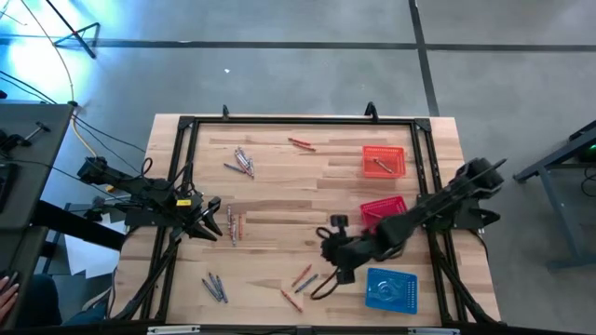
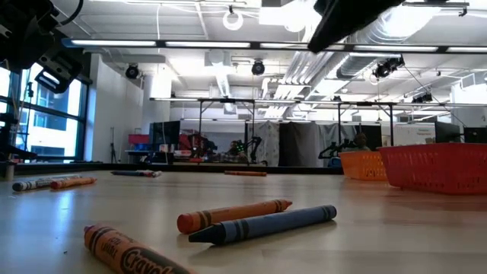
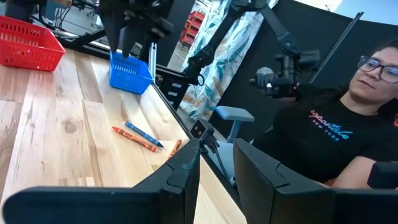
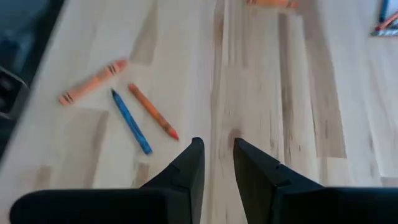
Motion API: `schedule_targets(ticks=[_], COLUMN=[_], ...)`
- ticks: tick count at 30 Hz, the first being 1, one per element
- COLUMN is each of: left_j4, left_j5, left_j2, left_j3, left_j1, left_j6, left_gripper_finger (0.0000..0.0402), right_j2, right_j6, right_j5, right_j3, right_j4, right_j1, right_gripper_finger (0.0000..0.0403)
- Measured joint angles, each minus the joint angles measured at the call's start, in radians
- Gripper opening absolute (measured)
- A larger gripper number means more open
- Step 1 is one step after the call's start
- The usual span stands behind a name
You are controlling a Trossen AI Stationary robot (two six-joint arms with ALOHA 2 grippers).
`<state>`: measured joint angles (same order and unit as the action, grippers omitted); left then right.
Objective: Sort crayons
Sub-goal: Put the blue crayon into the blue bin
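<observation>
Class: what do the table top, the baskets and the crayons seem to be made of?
Table top: pale wood, visible grain and plank seams.
Red basket: probably moulded plastic, perforated walls.
Crayons: likely wax in matte printed paper wrappers.

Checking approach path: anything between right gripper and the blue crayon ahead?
Right wrist view: bare wood only between the right gripper and the blue crayon; an orange crayon lies beside it.

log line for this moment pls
task: sort crayons | left gripper: open, empty | right gripper: open, empty, above table, off to the side of blue crayon | orange basket: one crayon inside
</observation>
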<state>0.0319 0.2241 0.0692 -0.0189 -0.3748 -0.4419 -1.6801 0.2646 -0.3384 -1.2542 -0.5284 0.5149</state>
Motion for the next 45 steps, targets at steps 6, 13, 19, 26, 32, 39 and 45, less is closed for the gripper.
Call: schedule_targets(ticks=[6,13,19,26,32,39,45], left_j4=[0.000,0.000,0.000,0.000,0.000,0.000,0.000], left_j5=[0.000,0.000,0.000,0.000,0.000,0.000,0.000], left_j2=[0.000,0.000,0.000,0.000,0.000,0.000,0.000], left_j3=[0.000,0.000,0.000,0.000,0.000,0.000,0.000], left_j1=[0.000,0.000,0.000,0.000,0.000,0.000,0.000], left_j6=[0.000,0.000,0.000,0.000,0.000,0.000,0.000], left_gripper_finger=[0.0086,0.0086,0.0086,0.0086,0.0086,0.0086,0.0086], right_j2=[-0.132,-0.235,-0.257,-0.257,-0.262,-0.311,-0.363], right_j6=[-0.012,0.007,-0.014,-0.096,-0.121,-0.171,-0.195], right_j5=[0.094,0.216,0.249,0.252,0.234,0.243,0.246], right_j3=[-0.094,-0.115,-0.114,-0.104,-0.084,-0.082,-0.082], right_j4=[-0.027,-0.036,-0.036,0.002,0.098,0.168,0.190], right_j1=[-0.017,-0.011,0.008,0.016,0.015,0.015,0.016], right_gripper_finger=[0.0078,0.0078,0.0078,0.0078,0.0078,0.0078,0.0078])
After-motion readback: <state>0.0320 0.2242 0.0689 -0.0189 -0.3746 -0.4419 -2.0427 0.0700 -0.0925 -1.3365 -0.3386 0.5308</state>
